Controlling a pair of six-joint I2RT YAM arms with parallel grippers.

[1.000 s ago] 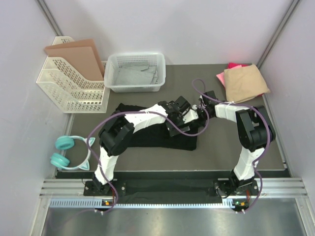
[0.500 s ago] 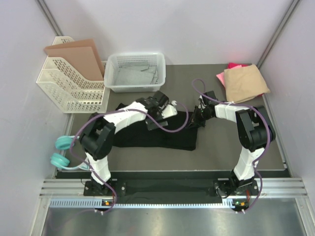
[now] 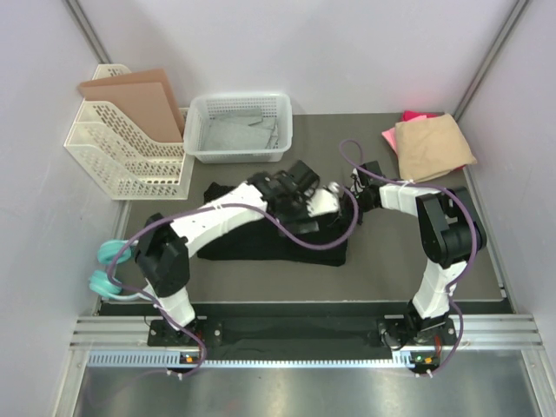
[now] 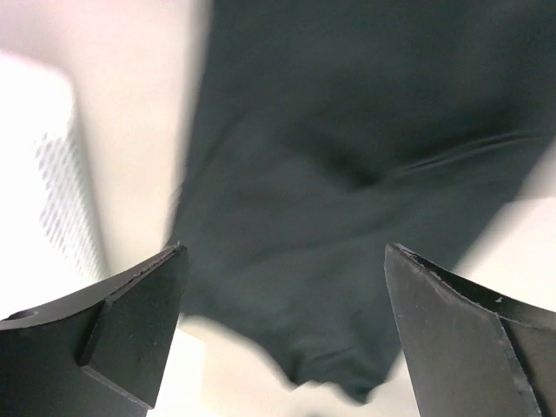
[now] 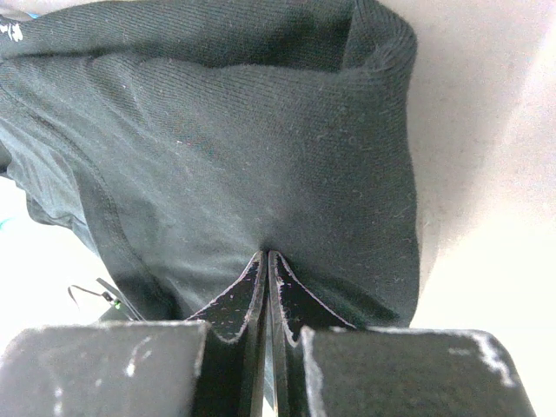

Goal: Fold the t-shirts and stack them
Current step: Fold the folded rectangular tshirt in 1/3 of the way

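The black t-shirt (image 3: 261, 239) lies spread across the middle of the table. My right gripper (image 3: 352, 207) is at its right edge. In the right wrist view the right gripper (image 5: 268, 254) is shut, and black t-shirt (image 5: 261, 148) cloth puckers at its tips. My left gripper (image 3: 320, 207) hovers over the shirt's right part, close to the right gripper. In the blurred left wrist view the left gripper (image 4: 284, 250) stands wide open with the black t-shirt (image 4: 347, 191) below it. A folded tan t-shirt (image 3: 434, 146) lies on a pink one (image 3: 410, 116) at the back right.
A white mesh basket (image 3: 239, 129) stands at the back, just behind the black shirt. A white file rack (image 3: 130, 161) holding brown cardboard sheets (image 3: 135, 102) is at the back left. Teal headphones (image 3: 122, 269) lie at the table's left edge.
My left arm drew back to the left over the shirt and has now swung right again, close to the right gripper. The right gripper has stayed shut in place.
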